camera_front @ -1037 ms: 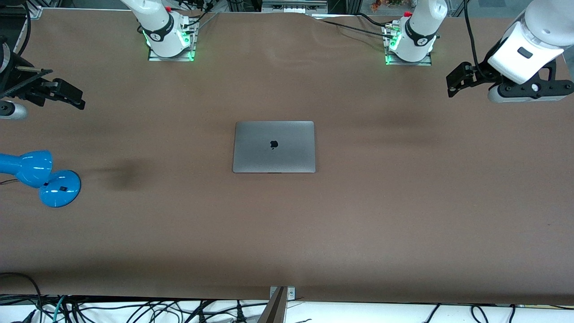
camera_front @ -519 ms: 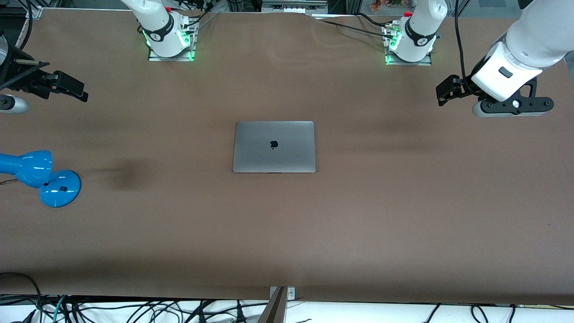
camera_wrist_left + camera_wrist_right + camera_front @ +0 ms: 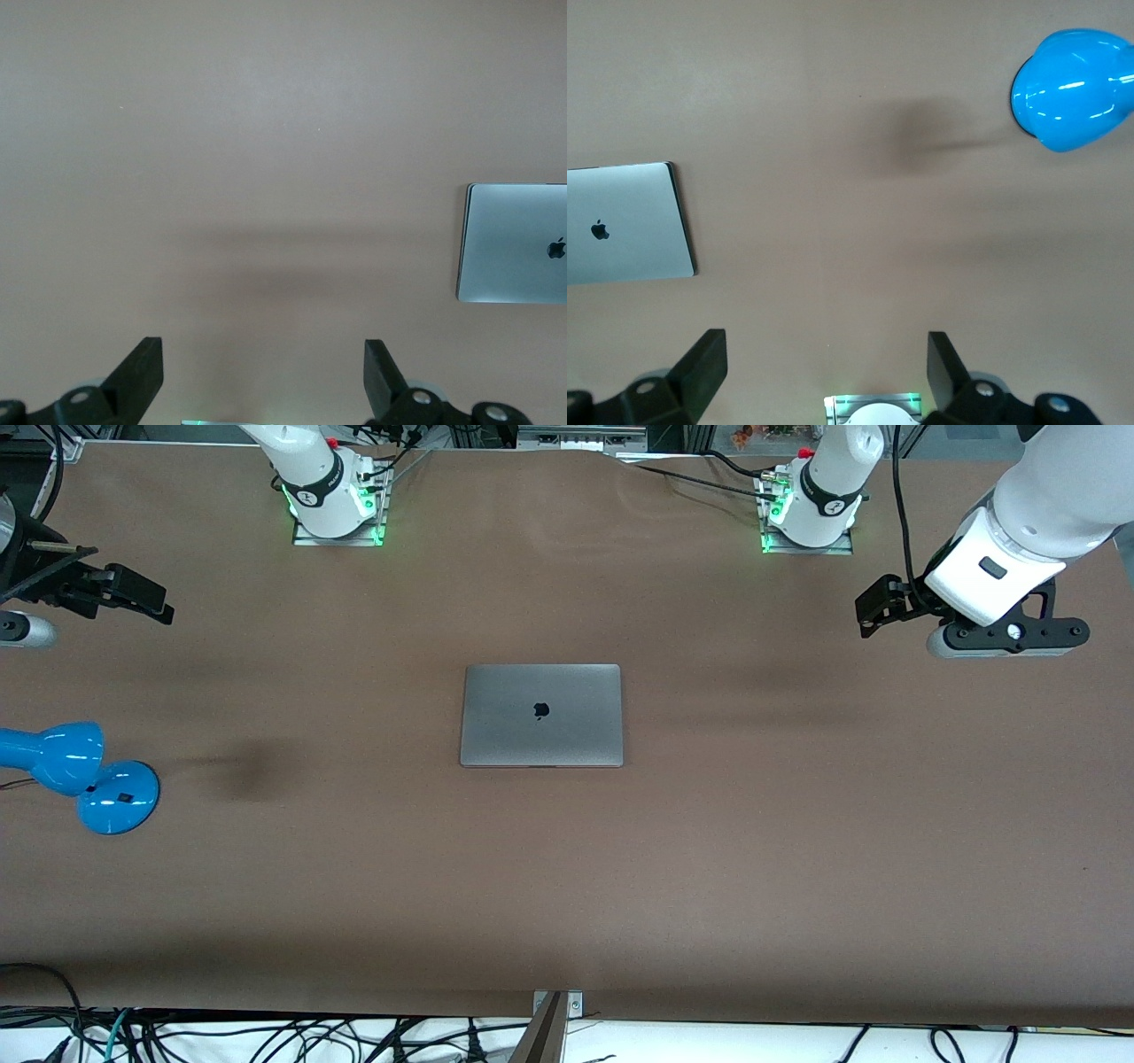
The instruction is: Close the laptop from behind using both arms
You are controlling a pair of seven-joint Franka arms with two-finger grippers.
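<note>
A brown surface (image 3: 709,850) carries little besides the task's object. A blue desk lamp (image 3: 75,775) sits toward the right arm's end of the surface, its round base resting on the surface and its shade beside the base; in the right wrist view the lamp (image 3: 1076,88) shows as a glossy blue dome with a soft shadow near it. Cables run along the edge of the surface nearest the front camera and around the two arm bases, which glow green. Nothing lies between either end effector and the laptop.

The laptop (image 3: 541,715) lies flat in the middle of the surface with its lid down, the dark apple logo facing up. It also appears at the edge of both wrist views (image 3: 514,243) (image 3: 627,223), lid shut.

The left end effector (image 3: 873,613) hangs over bare surface toward the left arm's end, well apart from the laptop. In the left wrist view its fingers (image 3: 142,376) are spread wide, with nothing between them.

The right end effector (image 3: 142,600) hangs over bare surface at the right arm's end, above the area farther from the front camera than the lamp, also well apart from the laptop. Its fingers (image 3: 704,363) are likewise spread wide and hold nothing.
</note>
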